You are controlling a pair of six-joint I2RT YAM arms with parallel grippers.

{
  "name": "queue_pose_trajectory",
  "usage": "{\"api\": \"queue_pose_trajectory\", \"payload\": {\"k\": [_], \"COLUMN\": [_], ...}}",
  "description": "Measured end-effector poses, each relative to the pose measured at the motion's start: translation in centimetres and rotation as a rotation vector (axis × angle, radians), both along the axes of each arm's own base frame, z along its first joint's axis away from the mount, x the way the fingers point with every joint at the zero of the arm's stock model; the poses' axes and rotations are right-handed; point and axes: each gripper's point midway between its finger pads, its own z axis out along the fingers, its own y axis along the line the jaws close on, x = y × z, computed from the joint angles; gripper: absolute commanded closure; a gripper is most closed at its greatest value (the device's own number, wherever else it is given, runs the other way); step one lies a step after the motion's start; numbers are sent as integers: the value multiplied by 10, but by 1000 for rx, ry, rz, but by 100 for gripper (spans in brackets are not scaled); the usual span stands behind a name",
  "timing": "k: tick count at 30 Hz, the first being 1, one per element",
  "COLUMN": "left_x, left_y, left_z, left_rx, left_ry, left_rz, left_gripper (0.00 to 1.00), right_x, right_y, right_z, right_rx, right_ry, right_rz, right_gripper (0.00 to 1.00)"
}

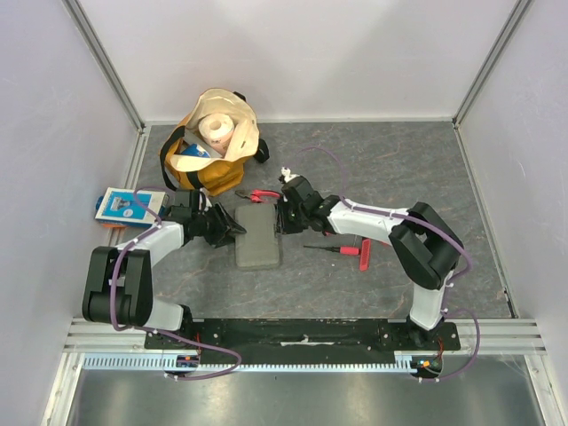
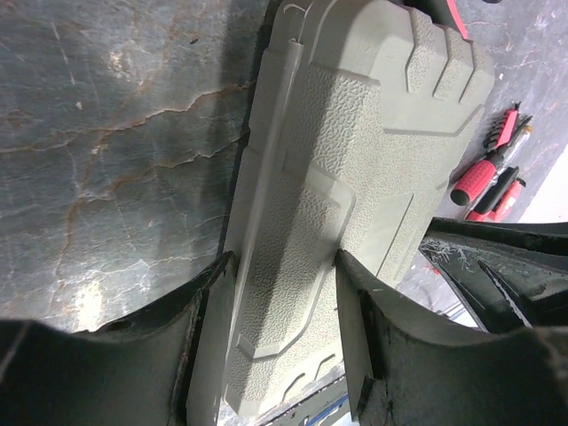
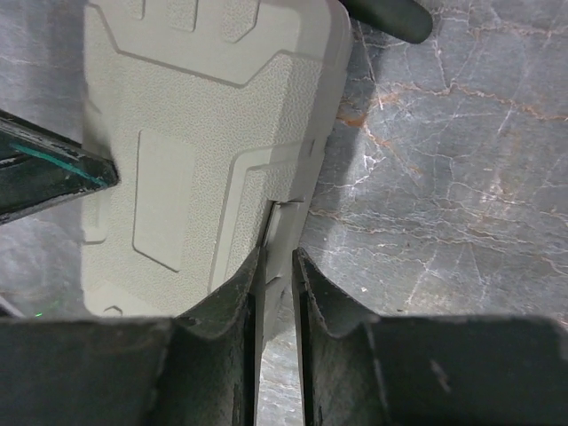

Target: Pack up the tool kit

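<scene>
The grey tool case [image 1: 257, 236] lies shut on the table between my grippers, with its textured lid up. My left gripper [image 1: 231, 225] sits at its left edge. In the left wrist view the left gripper [image 2: 284, 266] is open, with its fingers straddling a strip of the lid [image 2: 355, 142]. My right gripper [image 1: 282, 218] is at the case's right edge. In the right wrist view the right gripper [image 3: 279, 257] is nearly closed around the case's latch tab [image 3: 282, 217]. Red-and-black pliers [image 1: 260, 195] lie behind the case. A screwdriver [image 1: 337, 249] lies to its right, and red-handled tools [image 2: 484, 177] show in the left wrist view.
A tan-and-yellow bag with a paper roll [image 1: 213, 146] stands at the back left. A blue-and-white packet [image 1: 129, 206] lies at the left wall. A small red piece [image 1: 365, 253] lies by the screwdriver. White walls close in three sides.
</scene>
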Motion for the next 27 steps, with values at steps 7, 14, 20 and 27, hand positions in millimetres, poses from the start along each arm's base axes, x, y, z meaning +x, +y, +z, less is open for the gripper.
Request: {"api": "queue_pose_trajectory", "payload": {"k": [7,14,20,27], "left_x": [-2,-4,-5,-10], "left_y": [7,13,12,7], "left_z": [1,3,2,1], "left_rx": [78,139,145,131], "left_ry": [36,67,73,93], "left_rz": [11,23,19,0], "left_gripper": [50,51,53,53], "right_x": [2,3,3,9], "right_y": [10,10,4,-9], "right_z": [2,4,4,5], "right_rx": [-196,-386,-451,-488], "right_ry": [-101,-213,-249,-252], "right_rz": [-10,-84,-162,-206], "right_gripper": [83,85,85,85]}}
